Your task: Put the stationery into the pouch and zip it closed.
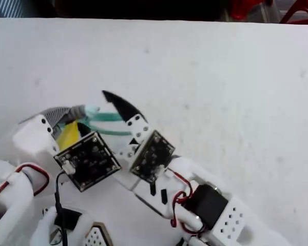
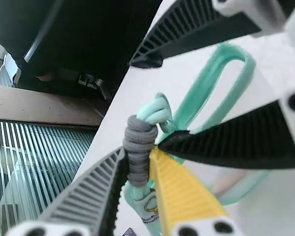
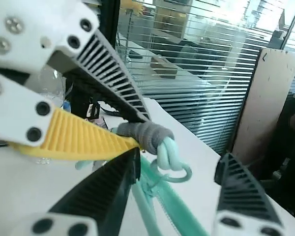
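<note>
A mint green pouch (image 1: pixel 109 124) lies on the white table under both grippers, mostly covered by them. Its zip pull (image 2: pixel 137 152) is a mint cord wrapped in grey. My left gripper (image 2: pixel 138 160), with one grey and one yellow finger, is shut on that pull (image 3: pixel 148 134). My right gripper (image 3: pixel 181 162) has black fingers (image 1: pixel 120 105) and stands open right beside it. It straddles the pouch's mint strap loop (image 2: pixel 221 69), and one black fingertip (image 2: pixel 169 142) rests against the pouch at the pull.
The white table (image 1: pixel 220 77) stretches bare to the right and toward its far edge. Both arm bodies and red and black cables (image 1: pixel 177 202) crowd the near edge. Window blinds (image 3: pixel 196 78) stand beyond the table.
</note>
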